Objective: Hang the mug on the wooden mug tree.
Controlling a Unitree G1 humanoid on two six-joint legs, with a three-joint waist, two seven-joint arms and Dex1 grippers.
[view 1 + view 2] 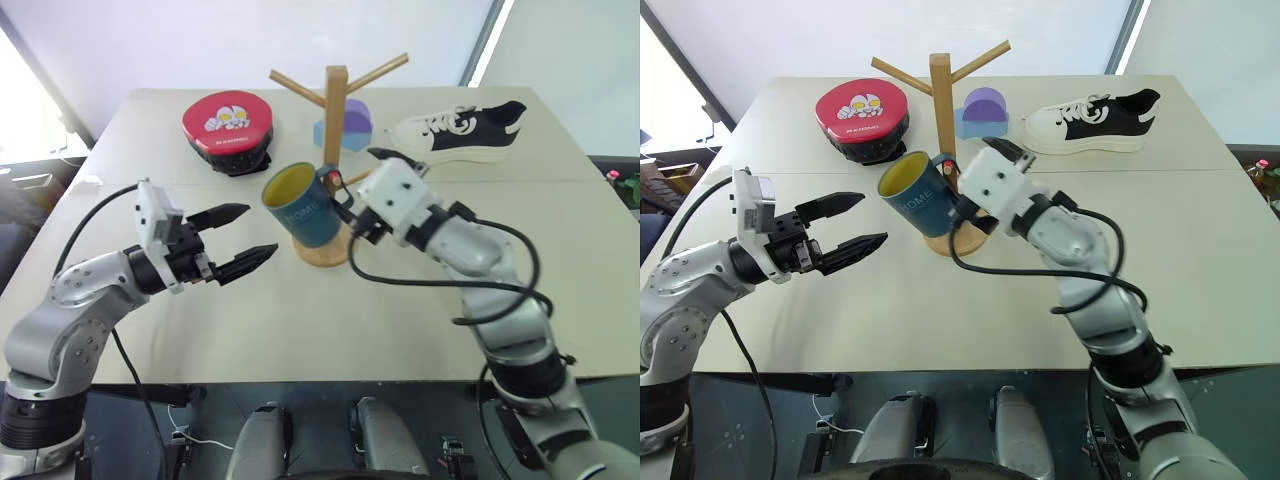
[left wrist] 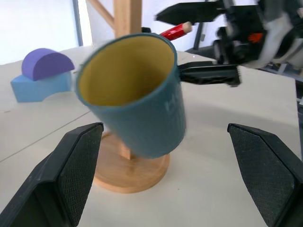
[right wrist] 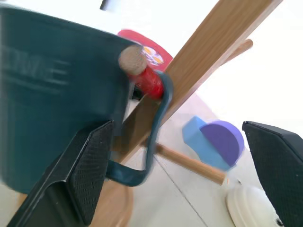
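Mug (image 1: 299, 214) hangs tilted by its handle on a red-tipped peg (image 3: 142, 72) of the mug tree (image 1: 334, 130), frame centre. Right gripper (image 3: 180, 170) jaws open around the handle, not gripping. Left gripper (image 1: 244, 240) at frame left, jaws open, empty.

1. The glazed ceramic mug (image 1: 302, 213) in front of me is teal-blue outside and yellow inside, with pale lettering on its side and a teal-blue loop handle (image 3: 154, 137).
2. The light wooden mug tree (image 1: 335, 110) is pale tan all over, except for a red-sleeved peg (image 3: 147, 78) with a bare wood tip.
3. Far left lies a round red case (image 1: 230, 127) with a white cartoon figure on top and a black underside.
4. Behind the tree sit a light blue foam block (image 1: 976, 124) and a purple half-round block (image 1: 986, 102).
5. Far right lies a white canvas shoe (image 1: 463, 133) with black panels and white laces.
6. My finger pads (image 2: 71, 170) are black with a fine grid texture.
7. The tabletop (image 1: 300, 320) is plain beige.
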